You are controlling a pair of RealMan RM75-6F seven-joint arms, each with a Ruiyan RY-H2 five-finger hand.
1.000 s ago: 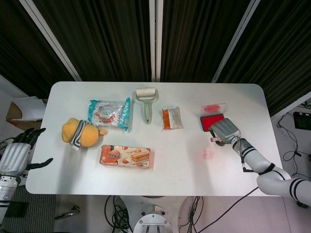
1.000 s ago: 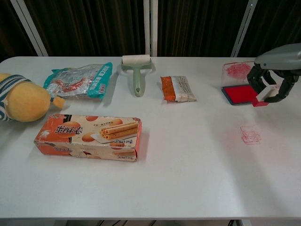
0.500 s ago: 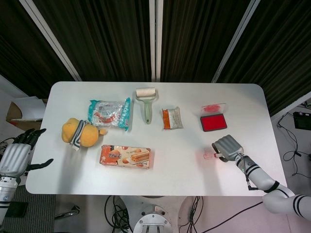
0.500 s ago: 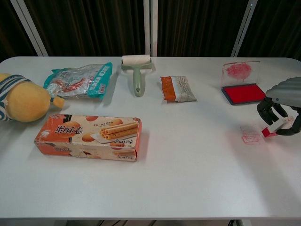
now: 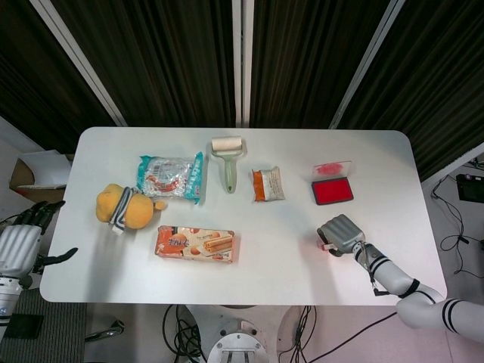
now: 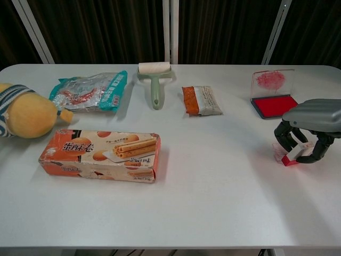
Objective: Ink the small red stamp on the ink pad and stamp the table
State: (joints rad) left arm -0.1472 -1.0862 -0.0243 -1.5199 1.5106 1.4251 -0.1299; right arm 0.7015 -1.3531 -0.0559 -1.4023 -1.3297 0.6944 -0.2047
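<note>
Right hand [image 6: 305, 140] pinched small red stamp [image 6: 294, 155] near tabletop [image 6: 213, 202] right edge, long axis tilted, red face down-left. Left hand [image 5: 21, 243] open, empty.

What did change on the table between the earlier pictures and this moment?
The right hand carried the small red stamp from over the ink pad toward the table's near edge, then left and down onto the faint red stamp marks. It kept its grip throughout. The left hand stayed off the table's left end, and the ink pad stayed open.
</note>
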